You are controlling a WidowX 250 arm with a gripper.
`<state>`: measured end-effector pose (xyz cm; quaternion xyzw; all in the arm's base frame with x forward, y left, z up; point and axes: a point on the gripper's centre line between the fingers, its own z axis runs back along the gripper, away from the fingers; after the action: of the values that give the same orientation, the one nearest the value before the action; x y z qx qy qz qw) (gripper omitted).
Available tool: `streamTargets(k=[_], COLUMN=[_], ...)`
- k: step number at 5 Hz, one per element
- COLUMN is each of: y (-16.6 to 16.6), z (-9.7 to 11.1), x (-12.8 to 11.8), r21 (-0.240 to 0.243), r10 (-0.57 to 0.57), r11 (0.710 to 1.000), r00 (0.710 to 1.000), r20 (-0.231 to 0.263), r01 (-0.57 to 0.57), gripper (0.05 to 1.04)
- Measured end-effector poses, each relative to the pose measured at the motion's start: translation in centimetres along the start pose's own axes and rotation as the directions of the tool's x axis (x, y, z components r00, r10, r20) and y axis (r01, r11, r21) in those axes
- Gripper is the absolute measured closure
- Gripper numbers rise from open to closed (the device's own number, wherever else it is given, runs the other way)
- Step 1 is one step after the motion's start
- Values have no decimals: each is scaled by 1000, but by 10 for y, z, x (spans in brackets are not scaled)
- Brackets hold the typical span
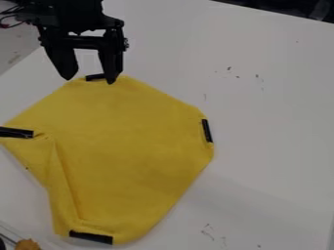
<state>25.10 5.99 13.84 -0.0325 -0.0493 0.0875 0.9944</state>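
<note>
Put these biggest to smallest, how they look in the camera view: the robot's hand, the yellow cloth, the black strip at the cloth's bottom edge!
1. Yellow cloth
2. Robot's hand
3. Bottom black strip

White worktop (pixel 271 117), smooth and matte, across most of frame. Its far edge slanting down from top centre to upper right. Beyond that edge, dark background (pixel 277 5) with paler patch (pixel 320 10) near upper right corner, details unclear. At upper left, grey surface (pixel 14 49) past worktop's slanting left edge, possibly floor. Small dark marks (pixel 229 69) right of upper centre, fainter scuffs (pixel 207 231) toward bottom right of centre. Light soft, fairly even.
</note>
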Motion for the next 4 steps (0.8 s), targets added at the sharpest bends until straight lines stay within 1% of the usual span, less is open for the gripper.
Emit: streamTargets(k=[1, 2, 3, 4], y=[1, 18, 26, 25], z=[-9, -38, -71, -94], x=[-2, 2, 9, 11], r21=[-3, -2, 0, -8], r10=[6, 69, 84, 97], r11=[1000, 998, 996, 995], r00=[1000, 993, 985, 986], r20=[-30, -96, -147, -138], r01=[-6, -70, -85, -100], gripper=[83, 83, 83, 83])
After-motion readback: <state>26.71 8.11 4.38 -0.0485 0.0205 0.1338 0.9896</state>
